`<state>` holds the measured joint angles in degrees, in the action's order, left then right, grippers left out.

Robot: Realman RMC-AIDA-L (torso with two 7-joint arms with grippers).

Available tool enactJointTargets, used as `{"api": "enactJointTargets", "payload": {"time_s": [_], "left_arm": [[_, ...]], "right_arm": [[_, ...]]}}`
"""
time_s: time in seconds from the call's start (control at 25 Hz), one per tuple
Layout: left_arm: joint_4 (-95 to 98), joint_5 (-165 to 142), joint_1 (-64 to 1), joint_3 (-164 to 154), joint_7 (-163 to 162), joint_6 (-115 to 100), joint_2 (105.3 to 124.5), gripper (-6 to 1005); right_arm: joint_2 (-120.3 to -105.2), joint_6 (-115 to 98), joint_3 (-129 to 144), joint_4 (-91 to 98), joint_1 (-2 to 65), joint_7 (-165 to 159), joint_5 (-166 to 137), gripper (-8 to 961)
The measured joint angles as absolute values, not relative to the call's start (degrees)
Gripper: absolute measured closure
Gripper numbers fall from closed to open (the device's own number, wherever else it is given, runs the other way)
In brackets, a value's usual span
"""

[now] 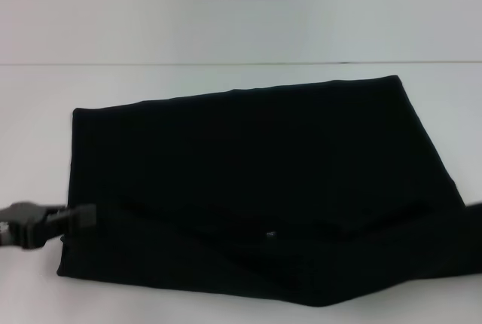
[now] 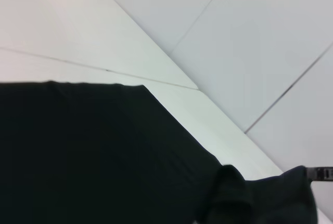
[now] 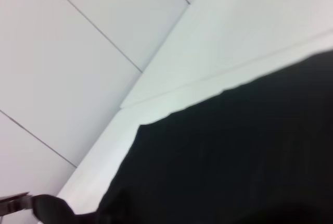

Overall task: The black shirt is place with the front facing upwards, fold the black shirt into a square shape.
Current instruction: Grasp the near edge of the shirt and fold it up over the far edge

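At shirt's near-left edge, left gripper [image 1: 83,217] reaches w/ arm horizontal.

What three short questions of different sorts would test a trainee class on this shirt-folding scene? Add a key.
1. True or false: the black shirt lies partly folded on the white table, with no lettering showing.
2. Which gripper touches the shirt's near left edge in the head view? A. left gripper B. right gripper C. neither
3. Fill in: the shirt runs out of the head view's ____ edge.

Key
1. True: plain black fabric faces up, and a folded flap crosses the near part.
2. A: the left gripper meets that edge.
3. Right: only black cloth is visible there.
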<state>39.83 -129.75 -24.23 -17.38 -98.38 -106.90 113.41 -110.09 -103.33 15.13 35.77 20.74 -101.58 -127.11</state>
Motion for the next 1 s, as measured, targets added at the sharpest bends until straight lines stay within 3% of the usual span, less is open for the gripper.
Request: {"api": "enactJointTargets", "payload": {"time_s": [0.36,1.0], "left_arm": [[39.81,-129.3,-31.12,-17.32,-104.1,-96.66,113.64,909],[32.49,-129.91,-40.85,-18.86,-107.55,-66.43,114.17,895]], "right_arm": [[-108.47,-96.99,15.46,35.77,29.16,-106.12,-127.1,927],[-108.61,-63.99,29.05,26.81,43.83,-111.91,-127.2,927]]}}
